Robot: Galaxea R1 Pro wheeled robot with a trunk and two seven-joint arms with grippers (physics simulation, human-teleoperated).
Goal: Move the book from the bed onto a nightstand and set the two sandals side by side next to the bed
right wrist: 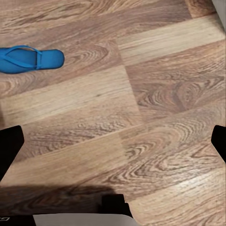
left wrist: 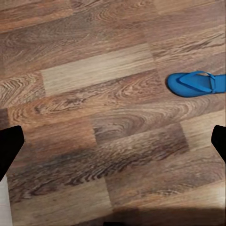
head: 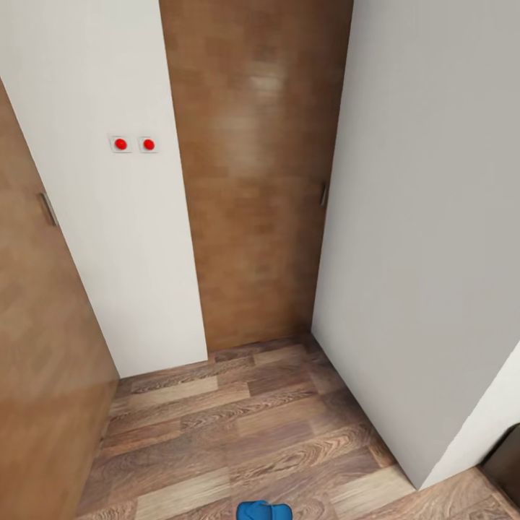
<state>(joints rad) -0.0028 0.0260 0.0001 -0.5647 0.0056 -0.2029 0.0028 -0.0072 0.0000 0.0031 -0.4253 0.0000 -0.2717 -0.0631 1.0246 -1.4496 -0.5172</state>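
A bright blue sandal (head: 263, 510) lies flat on the wood-plank floor at the lower edge of the head view, straight ahead of me. The left wrist view catches a blue sandal (left wrist: 197, 84) lying on the planks, well off to one side of my left gripper (left wrist: 113, 146), whose dark fingertips (left wrist: 9, 148) stand far apart with bare floor between them. In the right wrist view a blue sandal (right wrist: 30, 59) lies likewise aside from my right gripper (right wrist: 113, 146), which is open and holds nothing. The book, the bed and the nightstand are out of view.
A white wall (head: 123, 217) with two red-buttoned switches (head: 134, 144) faces me, a tan wooden door (head: 256, 173) stands beyond it, and another door (head: 36, 347) is at the left. A white wall (head: 426, 238) juts in at the right, with a dark furniture corner (head: 507, 462) behind it.
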